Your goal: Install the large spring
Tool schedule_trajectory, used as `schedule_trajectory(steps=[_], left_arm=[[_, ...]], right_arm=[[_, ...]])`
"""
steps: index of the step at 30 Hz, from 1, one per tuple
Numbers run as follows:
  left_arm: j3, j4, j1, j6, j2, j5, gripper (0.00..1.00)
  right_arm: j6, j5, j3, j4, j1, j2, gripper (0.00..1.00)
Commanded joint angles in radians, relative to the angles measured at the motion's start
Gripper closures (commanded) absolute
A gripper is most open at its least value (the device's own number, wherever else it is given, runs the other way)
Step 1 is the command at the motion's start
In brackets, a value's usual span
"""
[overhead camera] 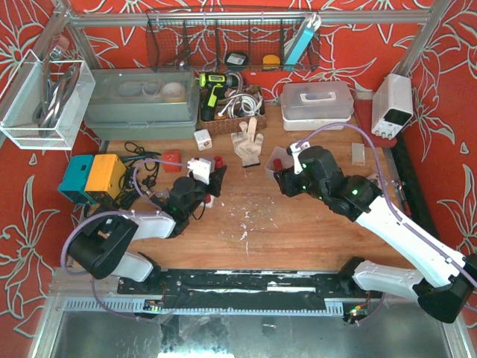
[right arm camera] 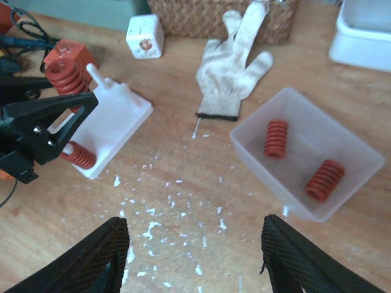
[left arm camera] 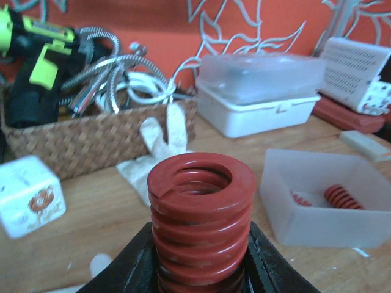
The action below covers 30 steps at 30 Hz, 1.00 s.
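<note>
The large red spring stands upright between the black jaws of my left gripper, which is shut on it. In the right wrist view the same spring is held beside the white peg of the white base plate; a smaller red spring stands on another peg at the plate's near edge. In the top view my left gripper is at the plate. My right gripper is open and empty above the bare wood, near the clear bin.
The clear bin holds two small red springs. A white glove, a white cube, a wicker basket with a drill and hoses, and a white lidded box stand behind. White chips litter the wood.
</note>
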Motion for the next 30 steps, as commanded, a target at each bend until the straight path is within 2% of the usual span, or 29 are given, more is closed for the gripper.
schedule_trajectory(steps=[1,9,16,25,30], left_arm=[[0.027,0.086,0.040,-0.069,0.086,-0.026,1.00],[0.054,0.214,0.083,-0.077,0.241,-0.022,1.00],[0.055,0.313,0.110,-0.086,0.302,0.015,1.00],[0.098,0.339,0.145,-0.075,0.376,0.024,0.98],[0.124,0.275,0.159,-0.085,0.376,0.000,0.96]], right_arm=[[-0.027,0.126,-0.054,0.052,-0.009,-0.045,0.36],[-0.055,0.185,-0.135,0.118,-0.038,-0.125,0.27],[-0.007,0.235,-0.238,0.185,-0.055,-0.170,0.19],[0.025,0.284,-0.314,0.240,-0.064,-0.200,0.09],[0.025,0.267,-0.324,0.250,-0.068,-0.207,0.07]])
